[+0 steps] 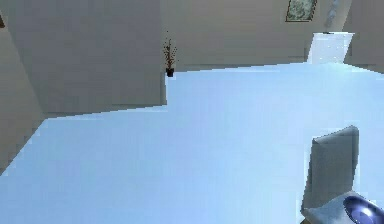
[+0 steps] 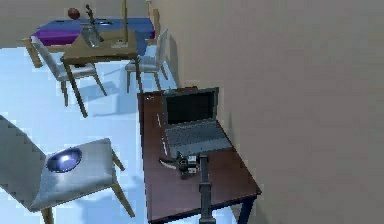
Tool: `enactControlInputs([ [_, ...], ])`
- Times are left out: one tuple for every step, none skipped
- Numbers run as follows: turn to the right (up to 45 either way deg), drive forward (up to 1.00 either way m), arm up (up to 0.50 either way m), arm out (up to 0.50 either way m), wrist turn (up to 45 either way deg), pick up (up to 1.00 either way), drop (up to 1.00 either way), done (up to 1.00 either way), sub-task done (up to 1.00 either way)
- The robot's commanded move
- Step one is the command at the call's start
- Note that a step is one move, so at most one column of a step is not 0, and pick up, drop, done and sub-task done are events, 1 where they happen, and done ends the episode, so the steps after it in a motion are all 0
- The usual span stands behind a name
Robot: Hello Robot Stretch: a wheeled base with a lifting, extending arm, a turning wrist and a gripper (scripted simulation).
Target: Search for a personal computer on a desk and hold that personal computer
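A laptop (image 2: 194, 120) lies with its lid up on a dark brown desk (image 2: 160, 195) against the wall in the arm side view. The dark arm rises from the bottom edge, and my gripper (image 2: 174, 160) is above the desk just in front of the laptop's near edge. I cannot tell whether it holds anything or touches the laptop.
A grey chair (image 2: 85, 170) with a round blue object (image 2: 66, 160) on its seat stands left of the desk; it shows again as chair (image 1: 335, 170). Farther off are a wooden dining table (image 2: 95, 48), chairs (image 2: 152, 60) and a blue and purple bed. A potted plant (image 1: 169, 58) stands by a wall corner across pale floor.
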Motion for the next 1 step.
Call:
enactControlInputs([
  [0.0, 0.00, 0.10, 0.00, 0.0, 0.00, 0.00, 0.00, 0.00],
])
